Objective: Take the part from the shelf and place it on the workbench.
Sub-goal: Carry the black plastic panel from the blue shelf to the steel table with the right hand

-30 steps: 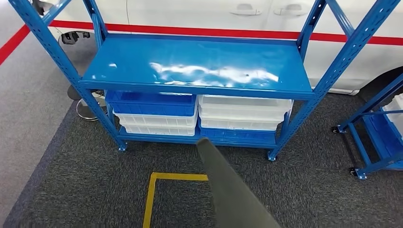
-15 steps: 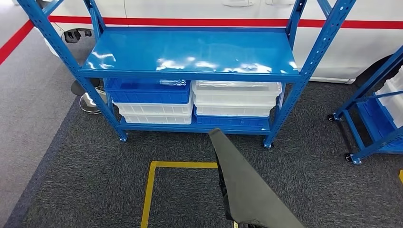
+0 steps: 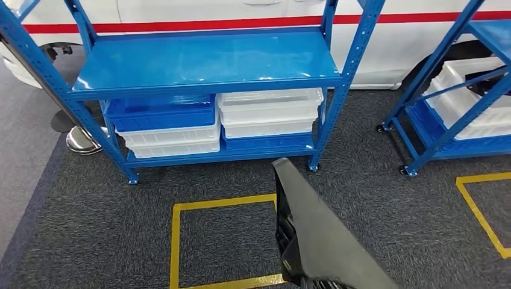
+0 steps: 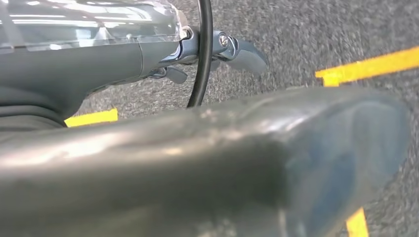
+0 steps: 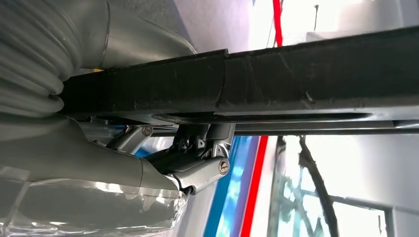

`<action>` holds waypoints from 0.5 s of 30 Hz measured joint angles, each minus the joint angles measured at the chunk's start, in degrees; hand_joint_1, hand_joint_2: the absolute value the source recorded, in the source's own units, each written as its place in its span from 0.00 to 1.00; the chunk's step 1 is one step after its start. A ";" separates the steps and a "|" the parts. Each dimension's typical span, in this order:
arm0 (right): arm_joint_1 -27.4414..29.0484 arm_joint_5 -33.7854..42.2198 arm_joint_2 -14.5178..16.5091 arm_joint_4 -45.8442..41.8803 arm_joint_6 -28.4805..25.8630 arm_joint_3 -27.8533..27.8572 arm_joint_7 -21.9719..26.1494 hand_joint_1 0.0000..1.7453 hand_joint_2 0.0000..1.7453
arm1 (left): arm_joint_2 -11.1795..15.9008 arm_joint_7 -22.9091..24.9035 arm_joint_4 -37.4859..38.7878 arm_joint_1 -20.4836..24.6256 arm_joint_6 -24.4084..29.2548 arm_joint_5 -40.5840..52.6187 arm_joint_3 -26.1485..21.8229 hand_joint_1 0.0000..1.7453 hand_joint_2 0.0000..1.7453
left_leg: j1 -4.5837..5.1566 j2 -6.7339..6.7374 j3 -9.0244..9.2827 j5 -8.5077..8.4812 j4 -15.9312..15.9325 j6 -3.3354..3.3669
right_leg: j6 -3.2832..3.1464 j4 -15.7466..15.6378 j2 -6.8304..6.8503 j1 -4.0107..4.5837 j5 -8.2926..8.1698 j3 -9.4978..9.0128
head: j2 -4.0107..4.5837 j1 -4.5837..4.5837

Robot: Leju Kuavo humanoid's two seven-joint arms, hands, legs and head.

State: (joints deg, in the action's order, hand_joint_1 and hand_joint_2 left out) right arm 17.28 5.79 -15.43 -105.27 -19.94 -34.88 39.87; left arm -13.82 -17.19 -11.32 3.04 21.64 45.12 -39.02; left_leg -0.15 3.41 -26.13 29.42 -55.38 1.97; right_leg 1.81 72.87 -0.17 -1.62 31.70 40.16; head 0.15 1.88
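Clearly the right hand's fingers (image 5: 197, 170) clamp the long dark part (image 3: 319, 235); it should stay level and clear of the blue shelf (image 3: 205, 66) while turning away.

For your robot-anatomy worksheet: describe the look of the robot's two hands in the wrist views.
The left hand has a smooth grey cover, silver screwed metal links, dark fingers and a black cable across it. The right hand has a grey ribbed cover, clear plastic wrap and silver links.
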 joint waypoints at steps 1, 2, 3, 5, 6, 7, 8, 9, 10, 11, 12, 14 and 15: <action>0.20 0.01 0.02 -0.06 -0.05 0.05 0.00 1.00 1.00 | -0.01 0.03 0.00 0.02 -0.03 0.11 0.17 0.00 0.00 | -0.02 0.66 -0.19 0.04 -0.26 -0.15 | 0.06 -2.57 0.45 -0.10 -1.32 -2.06 | 0.00 0.00; 0.34 0.00 0.02 -0.19 -0.12 0.09 0.00 1.00 1.00 | -0.03 0.04 0.00 0.07 -0.07 0.26 0.34 0.00 0.00 | -0.01 1.26 -0.25 0.17 -0.62 -0.35 | 0.04 -6.17 1.39 -0.16 -2.67 -4.52 | 0.00 0.00; 0.41 -0.01 0.02 -0.40 -0.21 0.15 -0.01 1.00 1.00 | -0.05 0.07 0.00 0.12 -0.09 0.38 0.49 0.00 0.00 | 0.15 1.80 -0.44 0.40 -1.13 -0.68 | -0.07 -9.66 2.71 0.03 -3.52 -6.66 | 0.00 0.00; 0.64 -0.07 0.02 -0.97 -0.48 0.36 0.00 1.00 1.00 | -0.08 0.12 0.00 0.23 -0.11 0.60 0.66 0.00 0.00 | 0.49 2.78 -0.76 0.78 -1.94 -1.38 | -0.70 -13.16 4.43 0.47 -3.76 -8.36 | 0.00 0.03; 0.90 -0.11 0.02 -1.25 -0.62 0.50 0.01 1.00 1.00 | -0.08 0.14 0.00 0.29 -0.10 0.64 0.68 0.00 0.00 | 0.63 3.30 -0.91 0.86 -2.17 -1.65 | -1.09 -13.37 4.42 0.72 -3.58 -8.17 | 0.00 0.03; 1.18 -0.16 0.02 -1.50 -0.75 0.67 0.02 1.00 1.00 | -0.08 0.14 0.00 0.38 -0.10 0.68 0.70 0.00 0.00 | 0.62 3.87 -0.87 0.90 -2.22 -1.87 | -1.53 -13.31 3.81 0.70 -3.65 -7.88 | 0.00 0.04; 1.51 -0.21 0.00 -1.75 -0.84 0.81 0.02 1.00 1.00 | -0.07 0.14 0.00 0.47 -0.09 0.68 0.72 0.00 0.00 | 0.50 3.76 -0.88 1.21 -2.48 -2.15 | -1.89 -13.45 3.24 0.65 -3.80 -7.73 | 0.00 0.03; 1.73 -0.27 -0.14 -2.03 -0.91 0.93 0.02 1.00 1.00 | -0.07 0.14 0.00 0.52 -0.07 0.69 0.73 0.00 0.00 | 0.36 2.73 -1.24 1.98 -3.30 -2.47 | -2.28 -13.59 2.66 0.55 -3.99 -7.61 | 0.00 0.04; 1.83 -0.32 -0.30 -2.30 -0.96 1.02 0.02 1.00 1.00 | -0.07 0.14 0.00 0.50 -0.05 0.69 0.74 0.00 0.00 | 0.18 1.16 -2.10 3.36 -5.19 -2.78 | -2.67 -13.75 2.06 0.43 -4.22 -7.48 | 0.00 0.04; 1.92 -0.38 -0.48 -2.55 -1.04 1.10 0.02 1.00 1.00 | -0.08 0.16 0.00 0.42 -0.03 0.68 0.74 0.00 0.00 | 0.01 -0.67 -3.52 5.18 -8.20 -3.06 | -2.97 -13.81 1.45 0.37 -4.41 -7.32 | 0.00 0.04; 1.97 -0.42 -0.64 -2.73 -1.15 1.19 0.02 1.00 1.00 | -0.08 0.17 0.00 0.30 -0.01 0.68 0.74 0.00 0.00 | -0.06 -2.01 -5.30 7.03 -11.94 -3.23 | -3.20 -13.81 0.76 0.39 -4.56 -7.11 | 0.00 0.05; 2.35 -0.45 -0.70 -2.84 -1.44 1.41 0.01 1.00 1.00 | -0.08 0.25 0.00 0.05 0.01 0.66 0.73 0.00 0.00 | -0.12 -2.80 -8.13 8.60 -17.71 -3.35 | -3.40 -13.75 -0.78 0.49 -4.76 -6.85 | 0.00 0.04; 2.66 -0.45 -0.70 -2.84 -1.55 1.56 0.00 1.00 1.00 | -0.08 0.28 0.00 -0.03 0.01 0.64 0.73 0.00 0.00 | -0.12 -2.94 -8.38 7.76 -17.97 -3.30 | -3.39 -13.70 -1.61 0.52 -4.83 -6.81 | 0.00 0.04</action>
State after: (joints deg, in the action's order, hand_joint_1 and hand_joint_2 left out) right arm 19.94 5.33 -16.13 -108.10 -21.49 -33.32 39.87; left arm -13.90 -16.91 -11.32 3.01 21.65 45.76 -38.29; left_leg -0.27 0.48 -34.51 37.17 -73.35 -1.32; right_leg -1.59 59.17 -1.78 -1.10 26.87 33.35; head 0.15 1.92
